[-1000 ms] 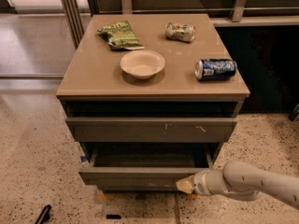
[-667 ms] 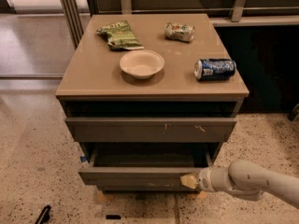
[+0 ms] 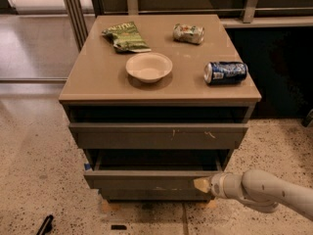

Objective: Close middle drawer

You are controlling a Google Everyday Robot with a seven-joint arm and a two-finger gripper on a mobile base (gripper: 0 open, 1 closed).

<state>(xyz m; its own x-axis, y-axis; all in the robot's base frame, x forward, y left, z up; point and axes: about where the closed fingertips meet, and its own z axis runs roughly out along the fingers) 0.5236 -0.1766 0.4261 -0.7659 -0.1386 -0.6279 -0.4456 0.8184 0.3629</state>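
The middle drawer (image 3: 146, 179) is a plain grey-brown front, pulled partly out of the cabinet, with its dark interior showing behind it. My gripper (image 3: 201, 184) comes in from the lower right on a pale arm. Its tan tip rests against the right end of this drawer's front. Above it is the wider top drawer front (image 3: 156, 135) with pale scratch marks, also slightly out. The narrow lowest front (image 3: 151, 195) sits just under the middle drawer.
On the cabinet top (image 3: 98, 77) are a white bowl (image 3: 148, 66), a green chip bag (image 3: 125, 35), a crushed can (image 3: 188, 33) and a blue can (image 3: 226, 73) on its side. A dark object (image 3: 45, 225) lies on the speckled floor at lower left.
My gripper has moved toward the cabinet, staying against the middle drawer's front. The drawer front looks slightly further in.
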